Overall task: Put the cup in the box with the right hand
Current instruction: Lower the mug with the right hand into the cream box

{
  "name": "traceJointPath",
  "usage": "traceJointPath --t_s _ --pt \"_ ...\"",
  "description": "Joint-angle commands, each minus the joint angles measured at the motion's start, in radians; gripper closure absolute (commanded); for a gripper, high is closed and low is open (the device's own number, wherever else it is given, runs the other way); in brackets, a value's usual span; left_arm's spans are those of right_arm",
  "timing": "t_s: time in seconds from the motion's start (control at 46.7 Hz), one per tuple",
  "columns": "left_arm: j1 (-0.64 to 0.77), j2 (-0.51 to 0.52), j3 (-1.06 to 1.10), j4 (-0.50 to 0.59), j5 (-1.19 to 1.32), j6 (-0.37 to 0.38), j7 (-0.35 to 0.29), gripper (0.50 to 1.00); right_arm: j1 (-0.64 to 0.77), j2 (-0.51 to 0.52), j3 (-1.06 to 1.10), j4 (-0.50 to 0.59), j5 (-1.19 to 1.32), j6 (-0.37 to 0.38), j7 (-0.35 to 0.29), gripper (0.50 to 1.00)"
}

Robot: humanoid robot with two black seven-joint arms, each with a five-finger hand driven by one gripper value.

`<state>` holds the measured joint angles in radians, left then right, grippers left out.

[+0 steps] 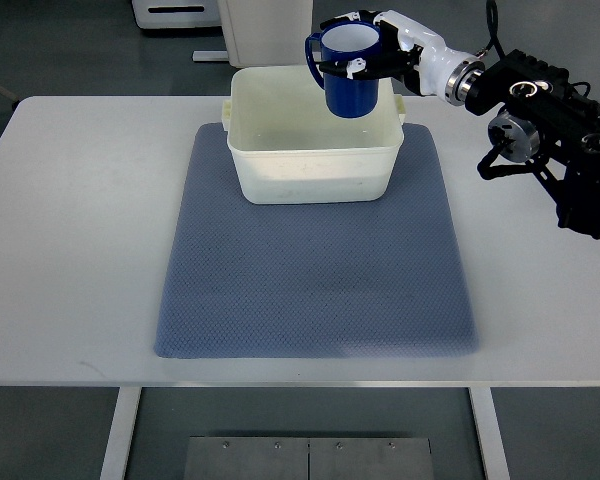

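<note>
In the top view, the right hand (365, 62) is reaching in from the picture's right edge and is gripping the blue cup (348, 72), its fingers wrapping around the upper wall just under the rim, with one white fingertip showing at the front near the handle side. The cup is hanging upright, mouth up, over the far right part of the cream box (315, 148), its base appearing within the box's opening, below the far rim in the picture; from this steep angle I cannot tell how high it is sitting above the floor of the box. The box is resting on the far end of the blue mat (315, 270), which is lying on the white table (80, 250). The left hand is not showing anywhere. The main risk, as I judge it, is that the cup is hovering close to the far rim: if the fingers are letting go here, the base could be catching the wall, tipping the cup and sending it over the back edge. Dropping it from height could also make it bounce or topple inside. The knuckles could be nudging the light box and sliding it on the mat while lowering.
</note>
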<state>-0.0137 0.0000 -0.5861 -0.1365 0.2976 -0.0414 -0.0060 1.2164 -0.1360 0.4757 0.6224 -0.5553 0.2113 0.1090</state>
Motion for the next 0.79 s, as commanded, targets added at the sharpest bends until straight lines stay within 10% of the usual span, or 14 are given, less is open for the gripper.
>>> traceJointPath --t_s 0.0,0.278,0.77 --pt "0.000 0.000 -0.001 0.000 0.000 0.000 0.001 0.500 -0.001 0.019 -0.002 -0.018 0.000 -0.030 -0.005 1.000" --pt "0.000 0.000 0.000 0.000 0.000 0.000 0.001 0.500 -0.014 0.067 -0.035 -0.029 0.002 -0.184 -0.038 1.000" --pt "0.000 0.000 0.000 0.000 0.000 0.000 0.000 0.500 -0.029 0.078 -0.034 -0.020 0.023 -0.217 -0.058 1.000"
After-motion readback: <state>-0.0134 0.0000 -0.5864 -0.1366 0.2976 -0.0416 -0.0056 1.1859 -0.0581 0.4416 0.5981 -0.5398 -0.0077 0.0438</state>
